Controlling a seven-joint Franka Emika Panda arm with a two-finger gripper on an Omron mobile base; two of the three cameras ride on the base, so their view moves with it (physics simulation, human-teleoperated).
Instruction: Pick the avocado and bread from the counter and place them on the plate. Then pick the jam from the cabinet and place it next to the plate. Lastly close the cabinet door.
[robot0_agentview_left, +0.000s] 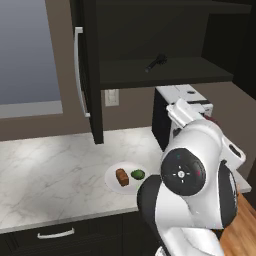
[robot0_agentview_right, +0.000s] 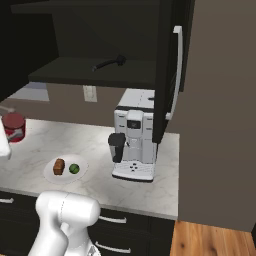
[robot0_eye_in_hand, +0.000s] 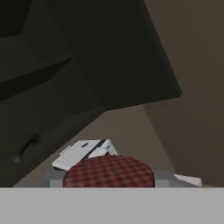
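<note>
Red and round, the jam (robot0_agentview_right: 13, 127) sits gripped in my gripper (robot0_agentview_right: 15, 134); I see its checked lid. Brown bread (robot0_agentview_left: 122, 177) and smooth green avocado (robot0_agentview_left: 137, 174) lie on the flat white plate (robot0_agentview_left: 111, 176).

no readable text anywhere, coffee machine (robot0_agentview_right: 134, 145) front panel too small to make out, jam (robot0_agentview_right: 13, 127) lid checkered, unlabeled

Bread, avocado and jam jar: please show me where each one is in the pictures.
bread (robot0_agentview_left: 122, 177), left base view, middle of the brown piece on the plate
avocado (robot0_agentview_left: 137, 174), left base view, centre of the green fruit
jam jar (robot0_agentview_right: 13, 127), right base view, red side wall, at the left edge
</note>
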